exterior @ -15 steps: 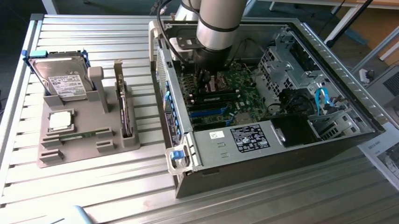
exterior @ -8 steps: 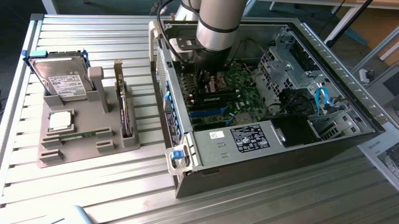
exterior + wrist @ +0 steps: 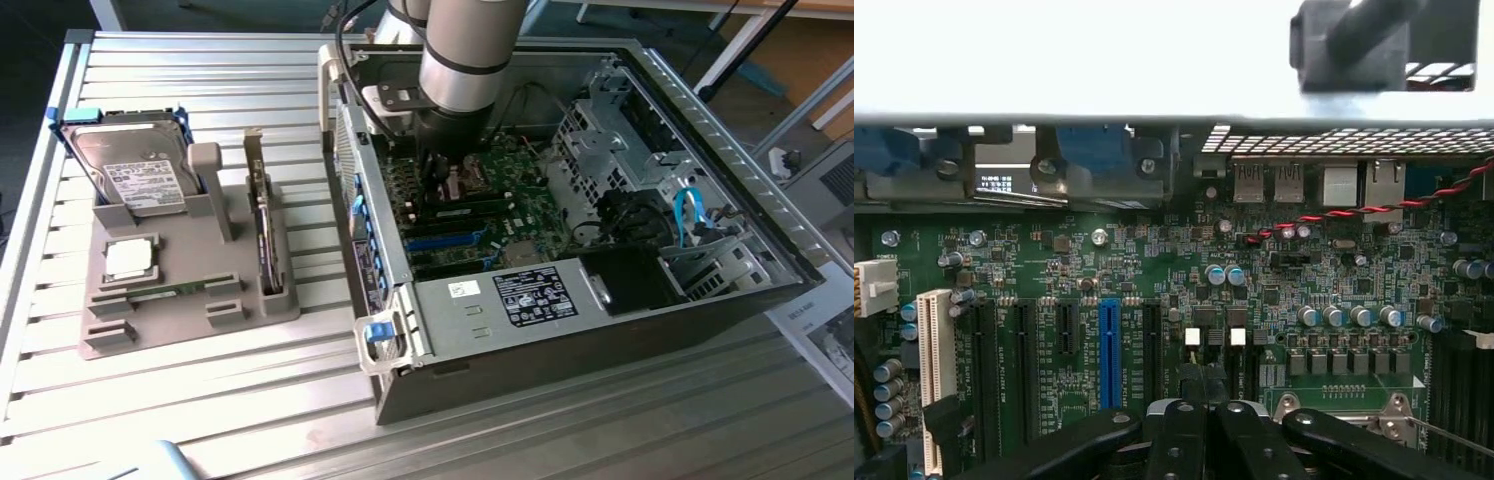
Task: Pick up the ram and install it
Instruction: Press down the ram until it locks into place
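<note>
The exterior view looks down from high and a little way off on a slatted table and an open computer case. The wrist view sits close above the motherboard inside that case, the part both views share.

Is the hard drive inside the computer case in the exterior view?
No, the hard drive stands in the grey holder beside the computer case.

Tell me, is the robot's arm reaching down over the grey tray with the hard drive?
Not quite. In the exterior view the arm reaches down into the open computer case, over its green circuit board. The grey tray with the hard drive sits apart.
</note>
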Available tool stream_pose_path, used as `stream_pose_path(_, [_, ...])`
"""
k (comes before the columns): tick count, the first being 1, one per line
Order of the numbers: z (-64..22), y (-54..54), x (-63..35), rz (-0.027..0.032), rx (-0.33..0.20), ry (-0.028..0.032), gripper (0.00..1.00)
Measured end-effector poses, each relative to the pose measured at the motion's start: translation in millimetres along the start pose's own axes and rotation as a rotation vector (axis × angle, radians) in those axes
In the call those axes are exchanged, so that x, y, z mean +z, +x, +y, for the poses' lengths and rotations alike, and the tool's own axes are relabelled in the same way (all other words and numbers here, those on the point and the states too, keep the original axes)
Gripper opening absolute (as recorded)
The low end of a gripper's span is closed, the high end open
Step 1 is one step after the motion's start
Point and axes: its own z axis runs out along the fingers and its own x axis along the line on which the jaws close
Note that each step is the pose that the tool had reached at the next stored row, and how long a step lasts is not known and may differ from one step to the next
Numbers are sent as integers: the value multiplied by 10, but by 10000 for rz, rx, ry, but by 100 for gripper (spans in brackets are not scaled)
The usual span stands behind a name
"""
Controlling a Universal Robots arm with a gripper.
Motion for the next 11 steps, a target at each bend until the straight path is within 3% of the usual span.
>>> stream_pose_path(11, [1,0,33,-8,0,5,10])
